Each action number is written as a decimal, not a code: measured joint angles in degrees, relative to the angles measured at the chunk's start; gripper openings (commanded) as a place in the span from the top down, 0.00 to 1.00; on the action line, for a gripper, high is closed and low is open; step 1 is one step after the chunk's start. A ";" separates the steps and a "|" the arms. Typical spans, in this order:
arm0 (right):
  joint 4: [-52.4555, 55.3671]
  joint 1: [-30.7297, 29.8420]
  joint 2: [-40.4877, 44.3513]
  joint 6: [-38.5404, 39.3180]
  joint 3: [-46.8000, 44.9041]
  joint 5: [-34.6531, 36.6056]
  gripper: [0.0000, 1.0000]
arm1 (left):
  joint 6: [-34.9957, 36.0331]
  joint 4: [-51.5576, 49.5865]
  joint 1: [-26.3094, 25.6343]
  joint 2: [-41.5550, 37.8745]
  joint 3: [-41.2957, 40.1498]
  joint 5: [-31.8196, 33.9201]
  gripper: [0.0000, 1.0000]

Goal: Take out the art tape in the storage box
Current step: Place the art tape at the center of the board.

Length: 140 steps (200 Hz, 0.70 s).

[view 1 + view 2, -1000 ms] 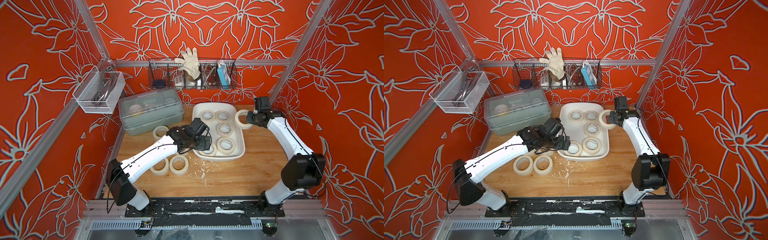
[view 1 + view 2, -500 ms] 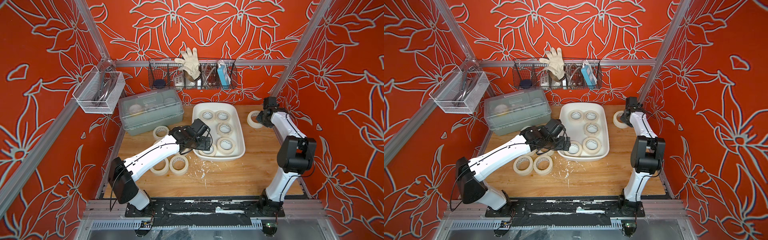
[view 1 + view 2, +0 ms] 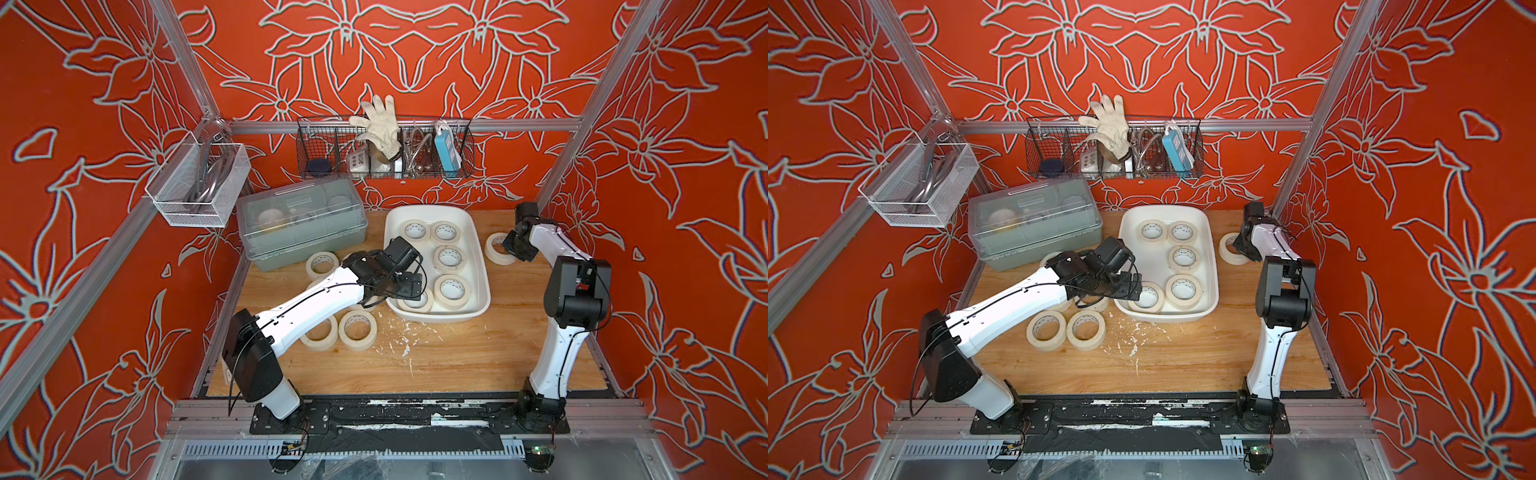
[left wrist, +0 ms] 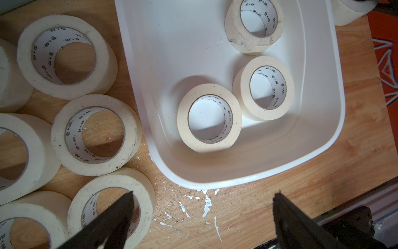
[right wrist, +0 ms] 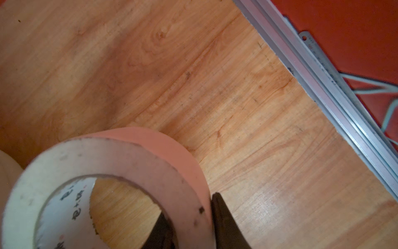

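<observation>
Plainly right gripper (image 5: 189, 207) pinches one art tape (image 5: 129, 155) by its wall (beside the storage box (image 4: 172, 54)); left gripper (image 4: 203, 194) gapes wide

We see the whole table (image 3: 457, 357) in both top views, set high at its front, side by side, looking down toward the back wall; they share nearly everything. Our left wrist camera looks down from fairly near, past the left gripper (image 4: 204, 194), onto the front end of the box (image 4: 323, 129) and the rolls (image 4: 94, 131) beside it. Our right wrist camera hangs very close over one roll (image 5: 133, 151) right of the box, facing the table's side rail (image 5: 323, 90).
</observation>
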<state>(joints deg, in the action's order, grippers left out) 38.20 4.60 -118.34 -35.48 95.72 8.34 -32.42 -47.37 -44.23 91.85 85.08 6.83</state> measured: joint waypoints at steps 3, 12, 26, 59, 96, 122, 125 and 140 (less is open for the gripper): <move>-0.09 -0.07 -0.13 0.07 0.00 0.02 1.00 | 0.00 0.00 0.00 0.13 0.00 0.00 0.02; -0.28 -0.39 -0.57 0.26 0.00 0.04 1.00 | -0.02 -0.02 0.00 0.46 0.00 0.00 0.02; -0.55 -0.92 -1.20 0.55 0.00 0.13 1.00 | -0.02 -0.07 0.00 0.85 0.02 0.02 0.02; -1.68 -2.19 -1.68 1.75 -0.83 0.11 1.00 | -0.02 -0.11 0.00 1.29 0.24 0.04 0.02; -2.80 -2.97 -1.68 2.29 -3.21 0.04 0.89 | -0.02 -0.11 0.02 1.66 1.07 0.04 0.02; -3.85 -3.02 -1.68 3.06 -5.09 -0.02 0.79 | -0.02 -0.11 0.02 2.10 1.31 0.04 0.02; -3.98 -3.02 -1.68 3.21 -5.38 -0.02 0.78 | -0.02 -0.11 0.02 2.14 1.31 0.04 0.02; -4.04 -3.02 -1.68 3.45 -6.25 -0.02 0.72 | -0.02 -0.13 0.02 2.47 1.38 0.02 0.02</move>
<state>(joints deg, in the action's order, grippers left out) 34.15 1.58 -120.03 -32.03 89.47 8.32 -32.45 -47.51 -44.21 94.32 86.46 6.85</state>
